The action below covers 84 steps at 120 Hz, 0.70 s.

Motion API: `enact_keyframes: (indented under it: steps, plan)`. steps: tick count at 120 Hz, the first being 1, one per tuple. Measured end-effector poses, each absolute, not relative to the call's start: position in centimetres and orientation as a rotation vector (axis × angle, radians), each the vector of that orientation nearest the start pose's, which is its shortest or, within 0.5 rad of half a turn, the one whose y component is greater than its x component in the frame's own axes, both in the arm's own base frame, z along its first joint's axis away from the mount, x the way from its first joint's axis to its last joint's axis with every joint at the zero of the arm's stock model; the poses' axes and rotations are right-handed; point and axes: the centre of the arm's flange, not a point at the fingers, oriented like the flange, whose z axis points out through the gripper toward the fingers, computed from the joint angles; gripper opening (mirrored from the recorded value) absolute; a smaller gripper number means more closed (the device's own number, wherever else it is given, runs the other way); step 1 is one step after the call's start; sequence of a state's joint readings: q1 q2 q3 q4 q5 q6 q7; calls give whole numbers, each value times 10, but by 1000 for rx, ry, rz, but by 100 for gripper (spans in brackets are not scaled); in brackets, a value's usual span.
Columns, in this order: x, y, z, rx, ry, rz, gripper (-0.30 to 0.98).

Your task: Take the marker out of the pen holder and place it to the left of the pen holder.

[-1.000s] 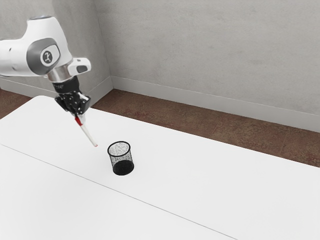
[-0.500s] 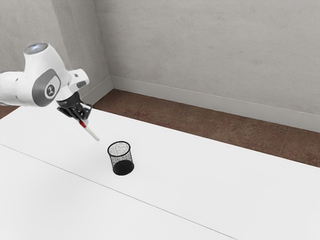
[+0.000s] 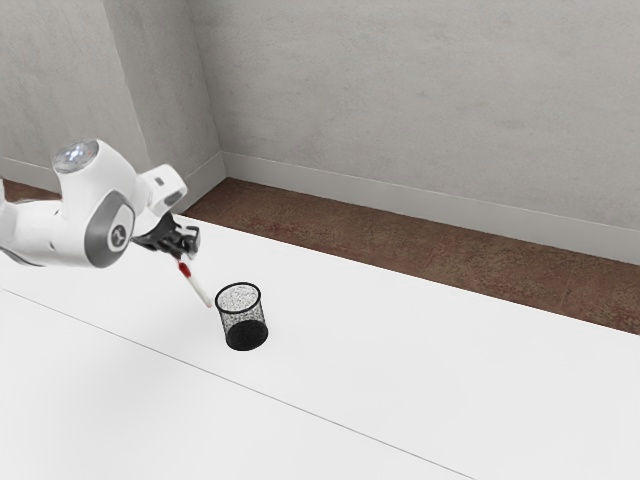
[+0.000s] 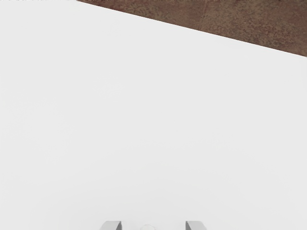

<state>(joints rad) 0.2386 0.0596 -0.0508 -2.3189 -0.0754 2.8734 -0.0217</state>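
Note:
My gripper [image 3: 184, 248] is left of and above the pen holder [image 3: 243, 315] in the exterior view, its hand tilted. It stands open, and the fingertips [image 4: 112, 225] are apart in the wrist view. The white marker with a red band [image 3: 196, 286] slants down just below the gripper, its lower end close to the holder's left side in that view. Between the fingertips, at the wrist view's lower edge, is a faint round outline [image 4: 147, 227], perhaps the marker's end. The black mesh holder stands upright.
The white table [image 3: 400, 370] has a thin seam running across it. Its far edge borders the brown floor [image 3: 330, 247], with a grey wall [image 3: 420, 110] behind. In the wrist view, the table [image 4: 153, 120] lies below the hand and floor shows beyond its edge.
My hand has come down toward the exterior view's right and tilted further. The marker has moved nearer the holder and now hangs lower relative to the gripper, which has opened. The holder stays put.

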Motion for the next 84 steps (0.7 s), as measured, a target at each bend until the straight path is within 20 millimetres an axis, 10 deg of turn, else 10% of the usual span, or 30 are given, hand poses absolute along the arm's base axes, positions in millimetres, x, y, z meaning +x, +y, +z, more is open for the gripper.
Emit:
enact_keyframes:
  steps: [32, 84]
  plan:
    - [543, 111, 400, -3005, -419, -805, 53]
    - [622, 95, 600, -3077, -237, -557, 67]
